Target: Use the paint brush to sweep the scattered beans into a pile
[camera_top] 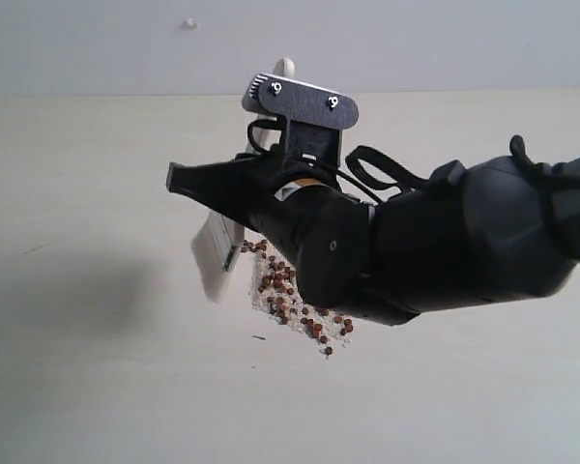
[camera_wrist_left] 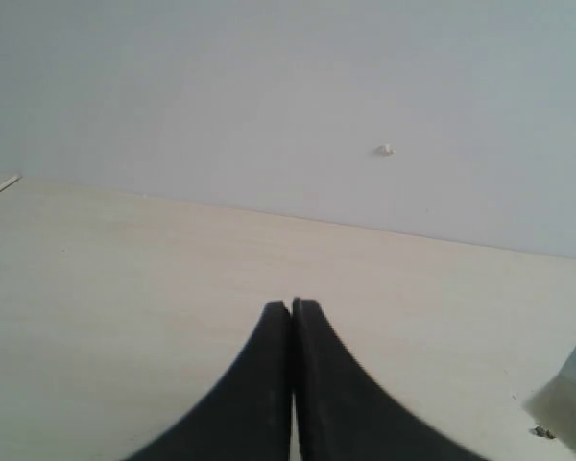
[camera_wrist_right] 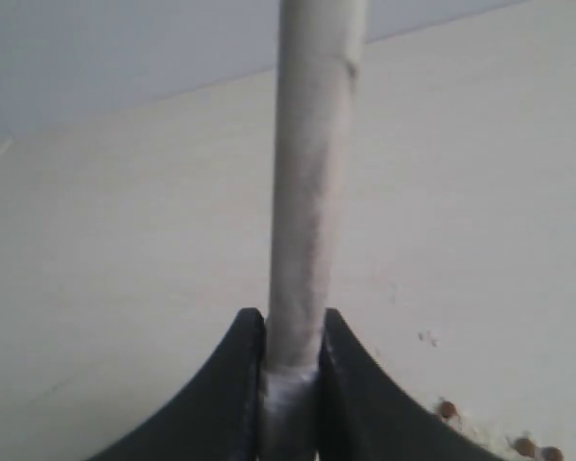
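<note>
In the exterior view the reddish-brown beans [camera_top: 288, 295] lie with whitish crumbs in a loose diagonal band on the pale table, partly hidden under my right arm. Just left of the band hangs the paint brush [camera_top: 216, 255], its head blurred; the pale handle end pokes up behind the wrist. My right gripper [camera_top: 201, 188] is above the beans. In the right wrist view my right gripper [camera_wrist_right: 293, 322] is shut on the brush handle [camera_wrist_right: 312, 182], with a few beans [camera_wrist_right: 446, 410] beside it. My left gripper [camera_wrist_left: 292, 305] is shut on nothing over bare table.
The pale wooden table [camera_top: 97, 367] meets a grey wall [camera_top: 416, 39] at the back, and the wall bears a small white speck [camera_top: 189, 23]. My bulky black right arm [camera_top: 464, 242] spans the right half of the exterior view.
</note>
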